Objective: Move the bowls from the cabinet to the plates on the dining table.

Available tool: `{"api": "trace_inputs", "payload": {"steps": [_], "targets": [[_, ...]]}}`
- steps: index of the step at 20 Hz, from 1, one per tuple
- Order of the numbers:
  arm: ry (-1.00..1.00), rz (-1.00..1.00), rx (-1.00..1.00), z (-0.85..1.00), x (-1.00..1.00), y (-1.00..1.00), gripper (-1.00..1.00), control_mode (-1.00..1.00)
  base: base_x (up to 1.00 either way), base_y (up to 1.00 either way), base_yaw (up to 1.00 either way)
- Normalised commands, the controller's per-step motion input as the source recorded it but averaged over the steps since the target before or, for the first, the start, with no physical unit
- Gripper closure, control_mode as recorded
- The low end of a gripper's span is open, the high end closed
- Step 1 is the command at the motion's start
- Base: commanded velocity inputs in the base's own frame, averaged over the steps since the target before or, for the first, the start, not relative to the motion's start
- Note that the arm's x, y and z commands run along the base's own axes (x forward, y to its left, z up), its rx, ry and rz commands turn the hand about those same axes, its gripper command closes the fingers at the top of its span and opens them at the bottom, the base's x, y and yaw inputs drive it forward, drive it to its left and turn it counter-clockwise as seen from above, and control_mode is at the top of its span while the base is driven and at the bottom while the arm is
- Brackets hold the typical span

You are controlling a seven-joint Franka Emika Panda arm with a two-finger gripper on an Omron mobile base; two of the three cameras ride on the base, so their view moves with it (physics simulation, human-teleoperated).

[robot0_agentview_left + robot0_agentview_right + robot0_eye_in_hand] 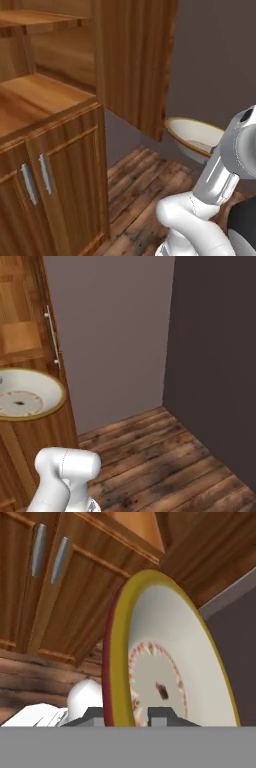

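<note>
The gripper (pixel 131 714) is clamped on the rim of the bowl (pixel 165 672), one finger on each side. The bowl hangs in the air just beside the open cabinet (pixel 55 120) door, outside the shelves. I think it is best to carry it slowly and level, well away from the door edge.

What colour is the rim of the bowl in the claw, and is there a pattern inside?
The bowl has a yellow-brown rim and a cream inside with a reddish ring of marks, clearest in the hand view.
</note>
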Motion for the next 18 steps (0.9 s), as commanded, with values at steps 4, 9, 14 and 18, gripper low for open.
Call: {"api": "trace_inputs", "payload": {"steps": [4,9,14,18], "targets": [[0.00,0.00,0.00,0.00,0.00,0.00,1.00,1.00,-0.02,-0.33,-0.46],[0.00,0.00,0.00,0.00,0.00,0.00,1.00,1.00,0.00,-0.40,-0.43],[0.00,0.00,0.00,0.00,0.00,0.00,1.00,1.00,0.00,-0.50,-0.43],[0.00,0.00,0.00,0.00,0.00,0.00,1.00,1.00,0.04,-0.54,-0.47]]}}
